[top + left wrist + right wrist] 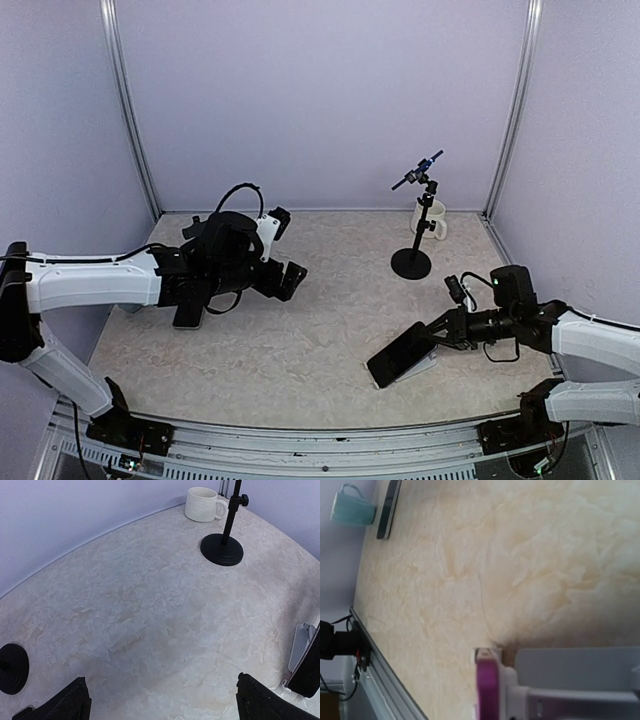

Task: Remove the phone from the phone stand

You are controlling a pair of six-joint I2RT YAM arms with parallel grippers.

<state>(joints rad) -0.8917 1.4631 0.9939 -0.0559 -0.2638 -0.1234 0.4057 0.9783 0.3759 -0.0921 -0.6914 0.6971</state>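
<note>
The phone (pixel 398 354) is a dark slab with a purple case edge (pixel 487 692), leaning tilted on a white phone stand (pixel 428 362) at the front right of the table. My right gripper (pixel 437 337) is down at the phone's upper right edge, by the stand (pixel 570 680); its fingers are not visible in the right wrist view, so I cannot see how the jaws stand. My left gripper (pixel 285 252) hovers open over the table's left middle, fingers (pixel 75 702) wide apart with nothing between them. Phone (pixel 307 667) and stand (pixel 299 642) show at the left wrist view's right edge.
A black pole stand with a round base (pixel 411 263) and a white mug (pixel 431 220) are at the back right; base (pixel 222 549) and mug (pixel 202 504) also show in the left wrist view. A metal rail (pixel 385 680) runs along the table's near edge.
</note>
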